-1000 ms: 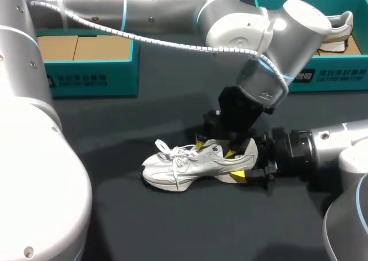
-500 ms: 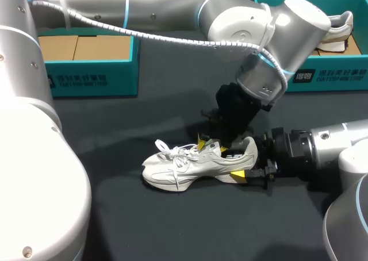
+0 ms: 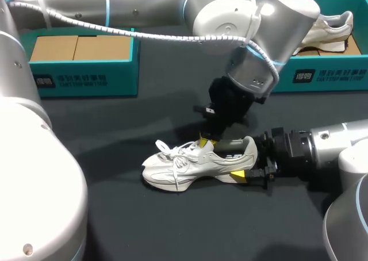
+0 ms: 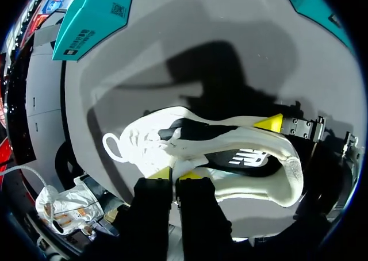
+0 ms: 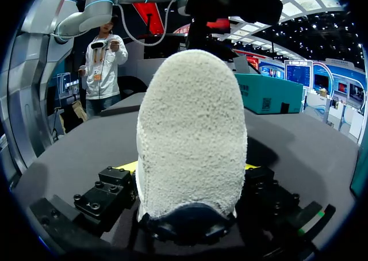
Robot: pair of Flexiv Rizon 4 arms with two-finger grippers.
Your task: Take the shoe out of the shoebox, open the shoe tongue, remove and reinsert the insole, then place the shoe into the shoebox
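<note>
shoe: white sneaker point(image 3: 184, 164) sitting sole-down mid counter point(image 3: 144, 221), toe toward my left
left gripper: point(image 3: 207, 141) comes in from above, pinched tight on the shoe's tongue
right gripper: point(image 3: 241, 164) low at the side, grasping the heel
around: left shoebox point(image 3: 86, 77) and right shoebox point(image 3: 328, 74) at the back, well apart from the sneaker; second shoe point(image 3: 330, 28) in the right one
in the way: left arm point(image 3: 253, 25) covers part of the right shoebox

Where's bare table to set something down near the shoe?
Bare table lies in front of the shoe, toward the near edge, and between its toe and the left shoebox. It is crowded from tongue to heel, where the left hand and right hand grip it.
</note>
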